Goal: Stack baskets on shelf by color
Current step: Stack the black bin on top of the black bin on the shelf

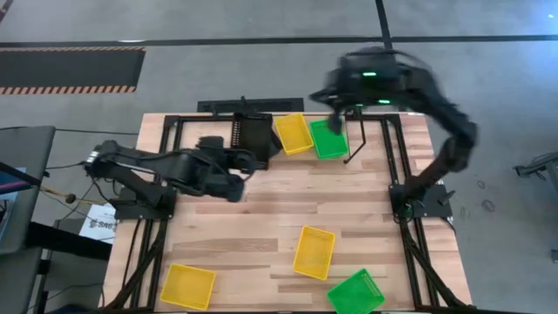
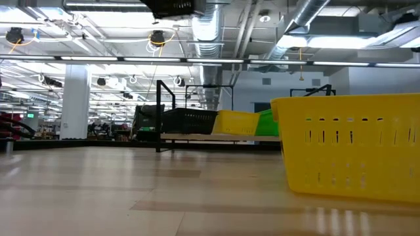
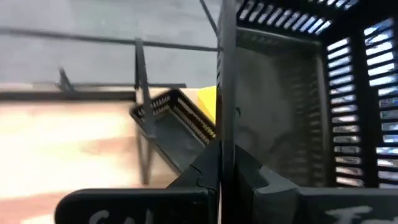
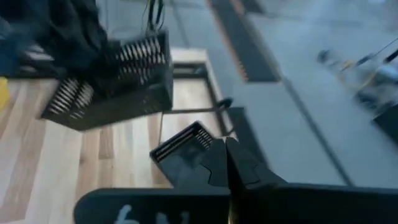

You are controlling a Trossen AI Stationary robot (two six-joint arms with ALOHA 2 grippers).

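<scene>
High view: left tool [image 1: 253, 159] is clamped on a black basket's [image 1: 255, 138] rim, tilted at the shelf's [image 1: 353, 159] left end. Yellow basket [image 1: 294, 133] and green basket [image 1: 329, 139] sit beside it, long axes running near-to-far. Right tool [image 1: 336, 122], fingers together, hovers above the green one. Three more baskets lie on the wooden bench [image 1: 244, 235].

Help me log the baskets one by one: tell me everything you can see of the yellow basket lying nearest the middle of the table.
The yellow basket is a small rectangular bin that looks like plastic, with a flared rim and, in the low view, rows of narrow vertical slots in its wall. It sits upright and empty on the bare wooden table, turned slightly askew to the table's edges. Nothing touches it: a green basket lies close by but apart, and neither gripper is near.
</scene>
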